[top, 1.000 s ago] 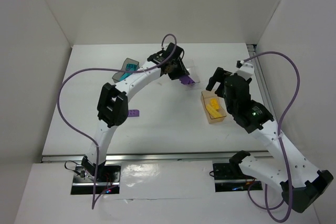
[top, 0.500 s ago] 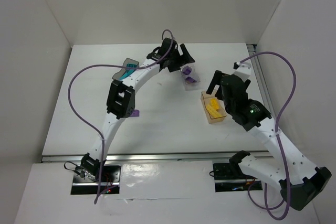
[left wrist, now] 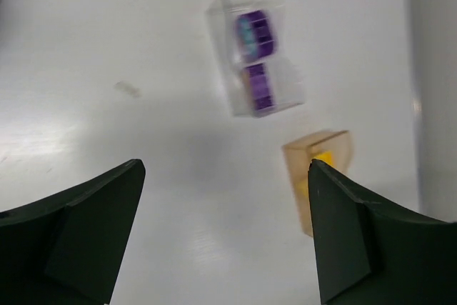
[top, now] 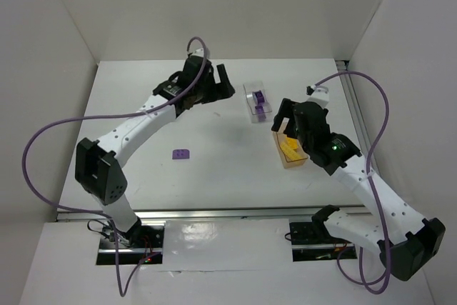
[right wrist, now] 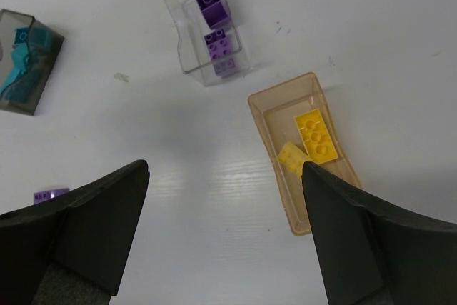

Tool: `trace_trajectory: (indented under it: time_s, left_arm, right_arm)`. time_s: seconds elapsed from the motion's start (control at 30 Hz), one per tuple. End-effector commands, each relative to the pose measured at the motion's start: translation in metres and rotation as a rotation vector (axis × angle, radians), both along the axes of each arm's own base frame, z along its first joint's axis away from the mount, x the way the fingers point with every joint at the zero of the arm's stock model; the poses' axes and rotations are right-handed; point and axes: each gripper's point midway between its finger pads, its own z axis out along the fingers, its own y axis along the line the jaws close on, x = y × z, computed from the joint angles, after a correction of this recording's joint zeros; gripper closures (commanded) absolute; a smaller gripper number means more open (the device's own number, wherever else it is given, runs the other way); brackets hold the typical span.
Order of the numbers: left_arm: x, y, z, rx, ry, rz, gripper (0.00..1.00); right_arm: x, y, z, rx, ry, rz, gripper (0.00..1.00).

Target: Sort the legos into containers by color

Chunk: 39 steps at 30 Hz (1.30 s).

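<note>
Beside the clear tub, my left gripper stood spread, empty — purple legos grouped inside; one stray brick lay outside.

LEFT ARM: I see the left arm reaching from its base toward 1 o'clock, elbow out at 9 | left gripper jaws wide apart, empty | RIGHT ARM: the right arm extends toward 11 o'clock | right gripper jaws spread, nothing held

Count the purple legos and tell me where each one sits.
3. Two lie in the clear tub, a darker brick and a paler brick; the third brick lies loose on the table. More may be hidden.
</note>
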Motion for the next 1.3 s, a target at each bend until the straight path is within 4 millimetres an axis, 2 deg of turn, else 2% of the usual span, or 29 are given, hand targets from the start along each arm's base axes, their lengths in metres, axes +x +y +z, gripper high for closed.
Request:
trace_trajectory:
  time_s: [0.0, 0.03, 0.1, 0.2, 0.3, 0.33, 0.43, 0.47, 0.5, 0.53, 0.73, 0.77, 0.8, 0.87, 0.9, 0.93, 0.97, 1.17, 1.27]
  left_arm:
    - [-0.03, 0.071, -0.103, 0.306, 0.248, 0.212, 0.02]
    - [-0.046, 0.086, -0.126, 0.324, 0.337, 0.274, 0.02]
    - [-0.065, 0.095, -0.151, 0.336, 0.419, 0.321, 0.02]
    - [-0.081, 0.104, -0.163, 0.297, 0.496, 0.45, 0.02]
    - [-0.104, 0.113, -0.169, 0.275, 0.548, 0.583, 0.01]
    - [-0.111, 0.119, -0.177, 0.288, 0.565, 0.615, 0.01]
    - [-0.122, 0.124, -0.184, 0.272, 0.594, 0.673, 0.0]
    - [-0.121, 0.13, -0.187, 0.266, 0.604, 0.7, 0.0]
    - [-0.123, 0.126, -0.188, 0.242, 0.626, 0.696, 0.0]
    - [-0.124, 0.132, -0.195, 0.247, 0.645, 0.724, 0.0]
    - [-0.125, 0.14, -0.209, 0.206, 0.668, 0.774, 0.06]
    - [-0.124, 0.147, -0.213, 0.203, 0.674, 0.795, 0.08]
    - [-0.119, 0.145, -0.212, 0.186, 0.66, 0.793, 0.09]
    - [-0.117, 0.153, -0.215, 0.183, 0.662, 0.809, 0.11]
    - [-0.114, 0.157, -0.221, 0.19, 0.669, 0.816, 0.13]
    - [-0.116, 0.156, -0.225, 0.2, 0.683, 0.804, 0.14]
    - [-0.106, 0.155, -0.225, 0.186, 0.666, 0.8, 0.16]
    - [-0.093, 0.138, -0.238, 0.193, 0.704, 0.708, 0.24]
    - [-0.084, 0.118, -0.237, 0.201, 0.683, 0.618, 0.3]
  right_arm:
    - [0.005, 0.019, -0.003, 0.05, -0.012, 0.053, 0.05]
    - [0.005, 0.024, -0.007, 0.043, 0.0, 0.065, 0.05]
    - [0.006, 0.028, -0.01, 0.041, 0.004, 0.074, 0.05]
    - [0.005, 0.036, -0.016, 0.029, 0.023, 0.095, 0.05]
    - [0.005, 0.04, -0.015, 0.037, 0.024, 0.1, 0.05]
    - [0.006, 0.039, -0.015, 0.034, 0.021, 0.092, 0.05]
    - [0.006, 0.039, -0.015, 0.034, 0.021, 0.092, 0.05]
    - [0.005, 0.04, -0.015, 0.037, 0.024, 0.1, 0.05]
    - [0.005, 0.04, -0.015, 0.037, 0.024, 0.1, 0.05]
    - [0.005, 0.04, -0.015, 0.037, 0.024, 0.1, 0.05]
    - [0.005, 0.051, -0.023, 0.033, 0.05, 0.145, 0.05]
    - [0.005, 0.051, -0.023, 0.033, 0.05, 0.145, 0.05]
    - [0.005, 0.053, -0.023, 0.037, 0.053, 0.153, 0.05]
    - [0.005, 0.053, -0.023, 0.037, 0.053, 0.153, 0.05]
    - [0.003, 0.051, -0.022, 0.038, 0.052, 0.153, 0.05]
    - [0.003, 0.051, -0.022, 0.038, 0.052, 0.153, 0.05]
    - [0.003, 0.051, -0.022, 0.038, 0.052, 0.153, 0.05]
    - [0.001, 0.05, -0.024, 0.033, 0.06, 0.153, 0.05]
    - [0.001, 0.05, -0.024, 0.033, 0.06, 0.153, 0.05]
